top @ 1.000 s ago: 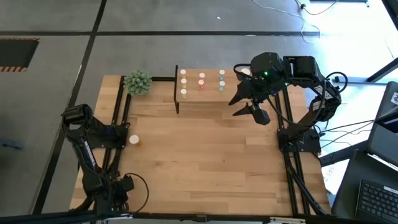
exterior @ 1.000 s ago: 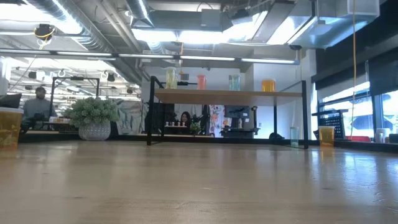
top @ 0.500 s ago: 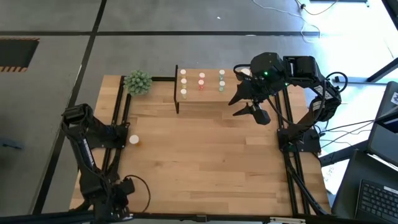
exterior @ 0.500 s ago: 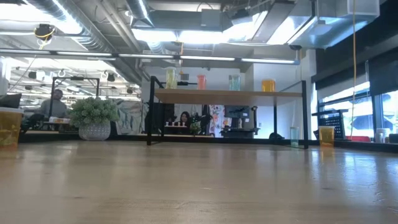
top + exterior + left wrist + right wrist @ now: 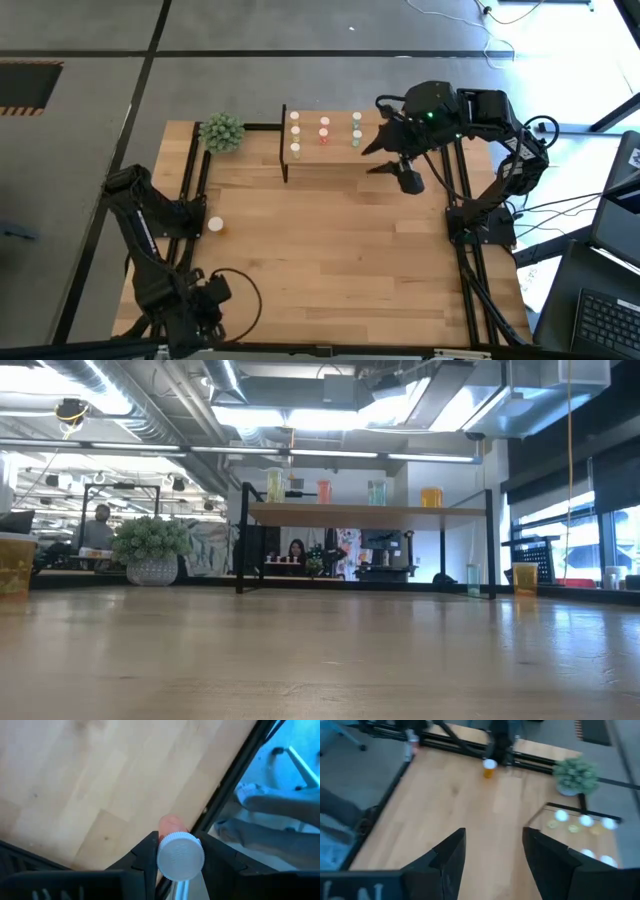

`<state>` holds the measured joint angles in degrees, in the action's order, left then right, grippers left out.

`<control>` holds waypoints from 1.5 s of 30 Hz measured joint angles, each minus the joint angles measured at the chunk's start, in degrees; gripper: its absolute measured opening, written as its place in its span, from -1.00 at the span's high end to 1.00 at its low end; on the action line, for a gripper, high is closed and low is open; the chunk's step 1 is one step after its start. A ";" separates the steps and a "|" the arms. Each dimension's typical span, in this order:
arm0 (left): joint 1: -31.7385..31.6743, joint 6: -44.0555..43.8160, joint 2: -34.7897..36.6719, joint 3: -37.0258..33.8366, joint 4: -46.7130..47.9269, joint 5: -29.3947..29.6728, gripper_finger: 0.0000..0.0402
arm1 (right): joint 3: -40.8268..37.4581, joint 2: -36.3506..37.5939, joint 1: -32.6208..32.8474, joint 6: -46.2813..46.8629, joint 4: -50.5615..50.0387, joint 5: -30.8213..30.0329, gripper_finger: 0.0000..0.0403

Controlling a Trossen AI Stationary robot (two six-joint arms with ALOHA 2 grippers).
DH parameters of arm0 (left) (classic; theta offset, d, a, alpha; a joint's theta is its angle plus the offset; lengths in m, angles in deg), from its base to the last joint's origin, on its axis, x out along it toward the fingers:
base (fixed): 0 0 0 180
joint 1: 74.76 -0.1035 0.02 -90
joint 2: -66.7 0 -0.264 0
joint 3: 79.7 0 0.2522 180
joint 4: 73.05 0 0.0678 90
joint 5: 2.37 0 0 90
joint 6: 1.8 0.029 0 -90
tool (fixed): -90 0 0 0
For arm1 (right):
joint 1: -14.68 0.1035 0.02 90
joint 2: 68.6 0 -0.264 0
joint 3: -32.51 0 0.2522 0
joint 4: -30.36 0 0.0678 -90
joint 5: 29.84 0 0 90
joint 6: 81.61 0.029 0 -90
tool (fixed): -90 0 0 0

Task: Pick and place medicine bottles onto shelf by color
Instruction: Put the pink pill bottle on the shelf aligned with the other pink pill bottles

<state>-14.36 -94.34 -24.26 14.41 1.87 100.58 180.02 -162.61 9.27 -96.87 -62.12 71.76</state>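
We see the left gripper (image 5: pixel 175 857) at the table's near left corner, clenched on a small white-capped bottle (image 5: pixel 180 856) whose body stays mostly hidden between the dark fingers. The right gripper (image 5: pixel 492 852) hovers beside the light-wood shelf (image 5: pixel 325 155), jaws apart and empty. Small pale-capped medicine bottles (image 5: pixel 325 131) stand on the shelf in columns. One orange bottle (image 5: pixel 214 225) sits by the left rail, near a spiky green plant ball (image 5: pixel 221 132).

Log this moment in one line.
left gripper: shut on white-capped bottle | right gripper: open, empty, near shelf | orange bottle: loose on table
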 joint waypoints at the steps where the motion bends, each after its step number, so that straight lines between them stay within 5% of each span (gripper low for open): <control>1: -0.70 0.12 0.00 0.85 0.66 0.05 0.42 | 0.00 0.01 0.00 0.01 0.28 -1.83 0.02; 10: -8.61 4.30 0.02 10.49 10.65 0.44 0.42 | 0.00 0.03 -0.04 -0.23 1.33 -16.28 0.02; 24: -27.39 24.99 0.04 29.60 26.75 5.70 0.42 | 0.00 0.03 -0.03 1.53 1.31 -17.47 0.02; 32: -40.71 45.99 0.04 35.55 26.87 7.56 0.44 | 0.00 0.03 -0.04 4.73 1.28 -26.66 0.02; 39: -52.17 64.45 0.04 39.02 26.68 7.28 0.45 | 0.00 0.58 -0.03 9.18 1.13 -28.11 0.02; 45: -61.69 76.44 0.02 39.15 24.49 -0.15 0.45 | 0.00 0.58 -0.02 12.48 0.94 -31.52 0.02</control>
<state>-76.05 -17.90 -24.24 53.56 26.36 100.42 180.02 -162.03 9.25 -84.39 -61.18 40.24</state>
